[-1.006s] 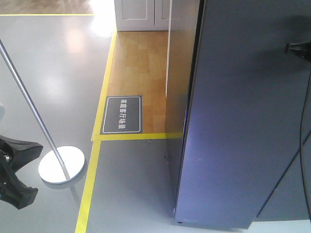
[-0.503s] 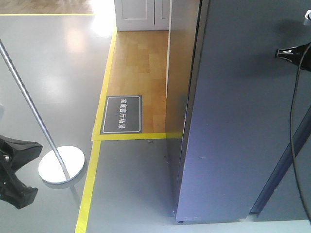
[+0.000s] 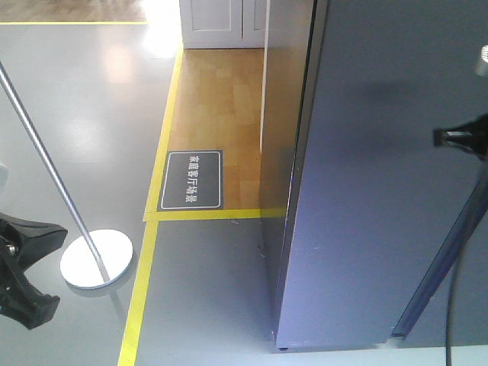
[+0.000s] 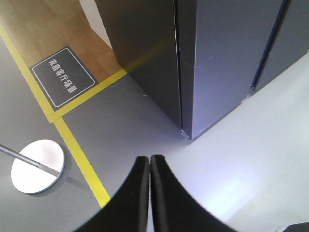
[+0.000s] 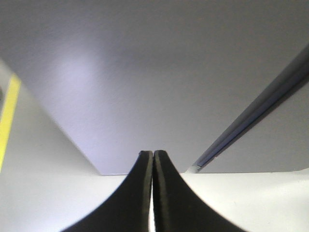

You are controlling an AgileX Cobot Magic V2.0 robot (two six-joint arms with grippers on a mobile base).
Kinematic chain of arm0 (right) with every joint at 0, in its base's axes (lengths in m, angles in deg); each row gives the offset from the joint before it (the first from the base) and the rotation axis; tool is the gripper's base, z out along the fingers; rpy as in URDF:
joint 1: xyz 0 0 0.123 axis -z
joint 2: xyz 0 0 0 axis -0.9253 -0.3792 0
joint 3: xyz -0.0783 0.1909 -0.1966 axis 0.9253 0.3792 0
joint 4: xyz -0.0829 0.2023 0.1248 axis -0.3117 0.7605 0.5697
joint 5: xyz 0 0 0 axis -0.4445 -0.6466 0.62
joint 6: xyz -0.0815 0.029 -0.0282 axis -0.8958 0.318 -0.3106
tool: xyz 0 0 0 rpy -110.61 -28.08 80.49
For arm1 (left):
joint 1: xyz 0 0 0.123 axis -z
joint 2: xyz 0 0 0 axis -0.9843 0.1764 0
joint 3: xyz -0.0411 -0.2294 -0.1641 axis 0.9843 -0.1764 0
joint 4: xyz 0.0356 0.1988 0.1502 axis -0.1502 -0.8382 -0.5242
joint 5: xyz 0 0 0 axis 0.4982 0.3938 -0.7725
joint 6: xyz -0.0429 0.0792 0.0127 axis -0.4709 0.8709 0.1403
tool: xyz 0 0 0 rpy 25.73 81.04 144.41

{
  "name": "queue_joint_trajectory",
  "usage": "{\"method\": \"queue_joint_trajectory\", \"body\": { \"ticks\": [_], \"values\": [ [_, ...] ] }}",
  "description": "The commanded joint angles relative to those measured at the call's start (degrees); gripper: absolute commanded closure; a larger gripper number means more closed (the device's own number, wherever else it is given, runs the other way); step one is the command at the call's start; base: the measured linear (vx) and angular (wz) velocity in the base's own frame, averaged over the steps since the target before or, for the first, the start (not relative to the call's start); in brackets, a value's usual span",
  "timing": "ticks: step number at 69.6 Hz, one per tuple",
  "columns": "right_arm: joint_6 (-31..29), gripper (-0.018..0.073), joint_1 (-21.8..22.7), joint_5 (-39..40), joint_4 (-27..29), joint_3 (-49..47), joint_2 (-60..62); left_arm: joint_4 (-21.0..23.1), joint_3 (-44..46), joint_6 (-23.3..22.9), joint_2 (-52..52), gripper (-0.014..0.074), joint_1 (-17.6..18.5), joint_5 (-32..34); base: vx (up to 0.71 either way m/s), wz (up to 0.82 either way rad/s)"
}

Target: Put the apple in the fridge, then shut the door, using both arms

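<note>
Door (image 3: 374,175) almost flush against fridge (image 4: 145,43). Withdraw closed, empty right gripper (image 5: 153,157) at three o'clock from door; park closed left gripper (image 4: 149,162).

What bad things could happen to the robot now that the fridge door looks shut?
The right gripper hangs shut close to the grey door, so pulling back carelessly might scrape it. Its black cable dangles in front of the door and could snag. The left gripper, also shut, sits low near the round stand base and might bump it. Whether the door sealed fully cannot be told.
</note>
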Motion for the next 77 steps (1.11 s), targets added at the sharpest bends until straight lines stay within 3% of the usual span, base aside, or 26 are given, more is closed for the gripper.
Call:
{"method": "queue_joint_trajectory", "body": {
  "ticks": [1,49,77],
  "values": [
    [-1.33,0.0563,0.1,1.9,0.71,2.9,8.37,0.33,1.32,-0.56,-0.49,0.0603,0.03,3.02,0.0,0.0],
    [-0.74,0.0563,0.18,-26.61,-0.18,20.42,49.73,0.33,1.32,-0.56,-0.49,0.0603,0.03,3.02,0.0,0.0],
    [-0.49,0.0563,0.18,-29.93,-0.38,28.65,59.7,0.33,1.32,-0.56,-0.49,0.0603,0.03,3.02,0.0,0.0]
  ]
}}
